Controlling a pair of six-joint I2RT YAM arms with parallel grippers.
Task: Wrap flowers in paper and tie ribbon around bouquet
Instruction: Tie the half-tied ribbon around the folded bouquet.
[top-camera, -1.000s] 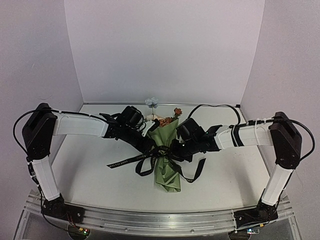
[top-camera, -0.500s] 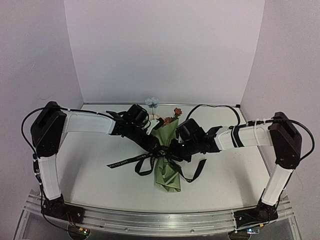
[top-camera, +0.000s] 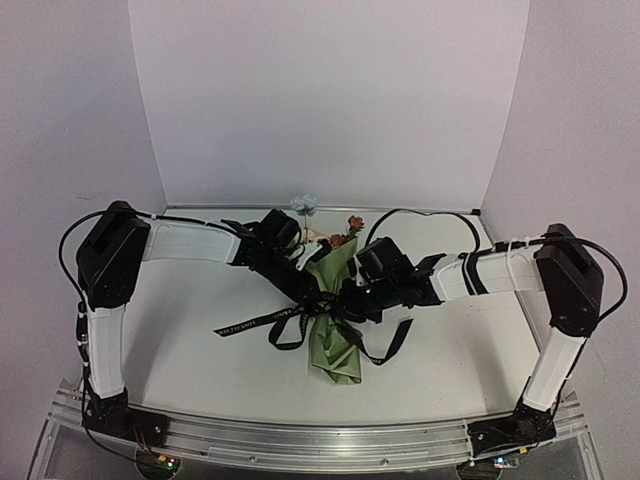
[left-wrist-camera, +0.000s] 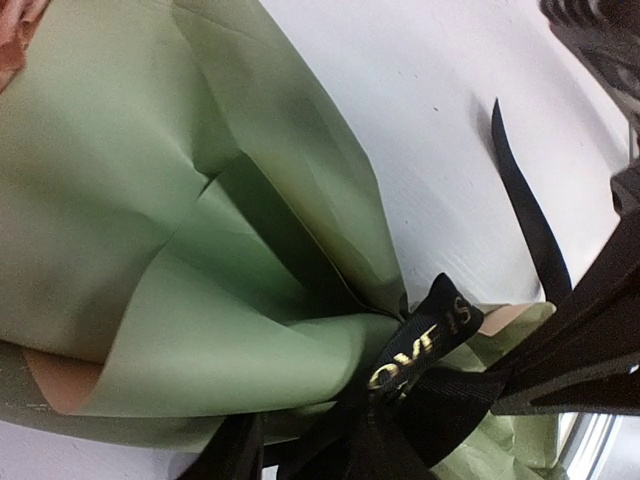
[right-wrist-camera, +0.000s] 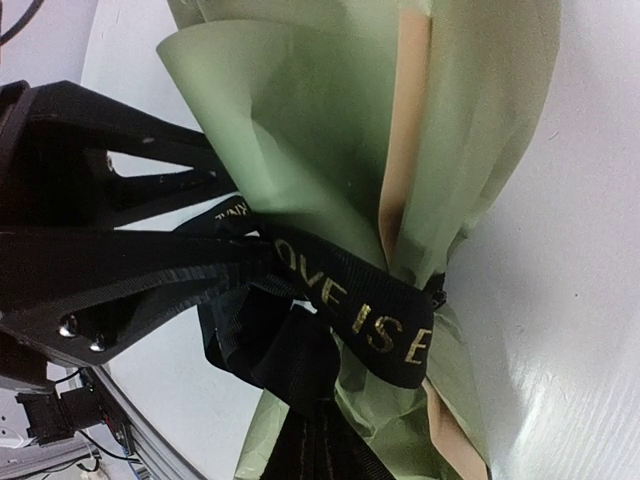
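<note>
The bouquet (top-camera: 335, 325) lies mid-table (top-camera: 180, 350), blooms toward 12 o'clock and the narrow end of its olive-green paper (right-wrist-camera: 300, 120) toward 6 o'clock. The black ribbon (right-wrist-camera: 370, 310) is wound round its waist, with loose ends trailing toward 8 and 4 o'clock. The right gripper (top-camera: 345, 303), at 3 o'clock of the waist, is pinched together on the ribbon; whether the left gripper (top-camera: 318, 297), at 10 o'clock, stands apart or grips cannot be told.

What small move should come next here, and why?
Probably the left gripper should close its open jaws on the ribbon strand beside it. The ribbon circles the paper, the right gripper is shut on another strand, and its ends lie loose.
</note>
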